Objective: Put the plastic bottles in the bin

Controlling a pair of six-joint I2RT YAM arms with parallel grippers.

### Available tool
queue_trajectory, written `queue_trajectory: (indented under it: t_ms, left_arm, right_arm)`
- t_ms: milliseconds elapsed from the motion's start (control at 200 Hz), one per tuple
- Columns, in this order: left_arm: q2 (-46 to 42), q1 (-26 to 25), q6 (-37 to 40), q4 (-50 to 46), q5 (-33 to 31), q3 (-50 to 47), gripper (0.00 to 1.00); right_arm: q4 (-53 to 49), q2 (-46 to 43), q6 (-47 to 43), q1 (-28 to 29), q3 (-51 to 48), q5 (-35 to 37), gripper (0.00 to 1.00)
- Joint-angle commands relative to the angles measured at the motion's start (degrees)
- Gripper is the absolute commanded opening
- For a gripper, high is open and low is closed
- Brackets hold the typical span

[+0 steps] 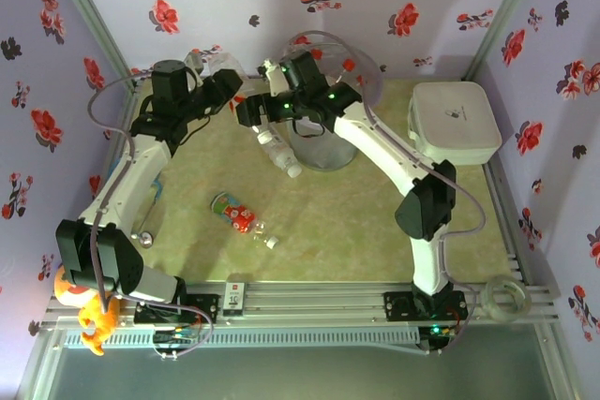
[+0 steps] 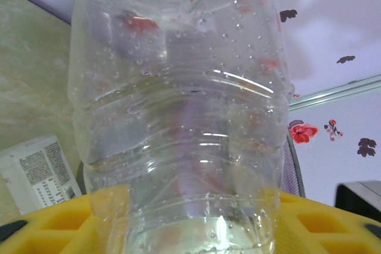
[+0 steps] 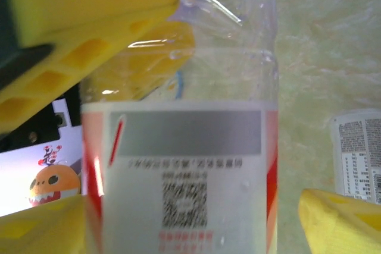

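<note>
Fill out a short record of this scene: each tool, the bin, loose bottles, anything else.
left tool: shut on a clear ribbed plastic bottle, up beside the bin
right tool: shut on a clear plastic bottle with a red-and-white label
bin: large translucent grey round plastic bucket, far middle of the table
loose bottles: red-labelled clear bottle, lying on the table
other: white rounded-square box, far right

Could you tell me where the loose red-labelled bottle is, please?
Top view: the red-labelled bottle lies on the table, left of centre, nearer than the bin.
</note>
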Motion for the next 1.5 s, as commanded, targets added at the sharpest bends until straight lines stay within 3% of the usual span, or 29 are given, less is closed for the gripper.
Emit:
queue_trajectory:
  t_ms: [0, 145, 260, 310, 540, 875, 990, 1250, 1495]
  left_arm:
    - [-1.6, -0.4, -1.1, 2.7, 1.6, -0.3, 0.56]
    - [-1.7, -0.4, -0.6, 2.7, 1.9, -0.2, 0.63]
    - [-2.3, -0.4, 0.8, 4.1, 1.9, -0.4, 0.92]
    - [-2.6, -0.2, 1.3, 5.1, 1.9, -0.6, 1.0]
    - [-3.3, 0.8, 1.8, 7.6, 1.8, -0.3, 0.99]
    - [6.3, -0.8, 3.4, 5.5, 1.8, 6.4, 0.84]
    - [10.5, -3.3, 6.0, 2.2, 0.9, 10.8, 0.82]
    - [17.8, -7.9, 12.6, -7.4, -3.8, 19.5, 0.74]
    - [22.3, -9.1, 14.3, -11.4, -5.8, 23.4, 0.67]
  right_arm:
    - [0.9, 1.9, 1.2, 0.3, 3.2, 0.7, 0.83]
    - [0.8, 1.9, 0.7, 0.1, 4.1, 1.7, 0.68]
    - [1.0, 0.5, -0.2, -0.4, 4.3, 2.6, 0.64]
    - [1.4, -0.6, -0.4, -1.0, 4.2, 3.2, 0.63]
    - [3.5, -8.4, -2.1, -5.5, -0.7, 5.9, 0.63]
    - [8.0, -20.2, -2.5, -15.5, -13.8, 7.3, 0.63]
    - [5.8, -18.7, -6.8, -18.2, -13.6, 12.6, 0.63]
    - [7.7, -10.6, -11.7, -20.4, -9.7, 15.3, 0.61]
    - [11.4, -6.4, -12.4, -19.8, -11.8, 12.1, 0.61]
